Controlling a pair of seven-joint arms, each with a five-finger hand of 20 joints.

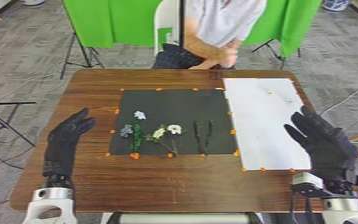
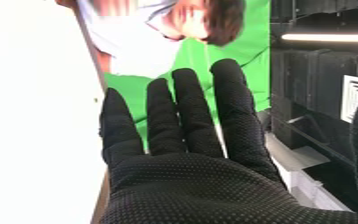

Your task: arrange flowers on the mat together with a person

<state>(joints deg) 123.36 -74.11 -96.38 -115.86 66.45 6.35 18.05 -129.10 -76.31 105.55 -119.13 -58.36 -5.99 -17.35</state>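
– Where are the flowers?
– On the black mat (image 1: 171,100): a white flower (image 1: 140,115) nearest the far edge, a grey-blue flower (image 1: 127,130) beside green leaves (image 1: 136,138), then a cream flower (image 1: 159,133) and a pale flower (image 1: 175,129) close together.
– And right of those?
– Two dark stems (image 1: 202,136), side by side. Too blurred to tell what they are.
– Anything on the white sheet (image 1: 257,120)?
– A thin sprig (image 1: 279,94), toward the far end. So faint against the white that I can't make out its kind.
– The left hand (image 1: 66,136)?
– Left of the mat, open, fingers loosely straight and close together, gripping nothing.
– The right hand (image 1: 323,142)?
– By the sheet's right edge, covering part of it. It's wide open and empty. In the wrist view, the hand (image 2: 193,187) has its fingers straight and slightly spread; the thumb is cut off by the picture's edge.
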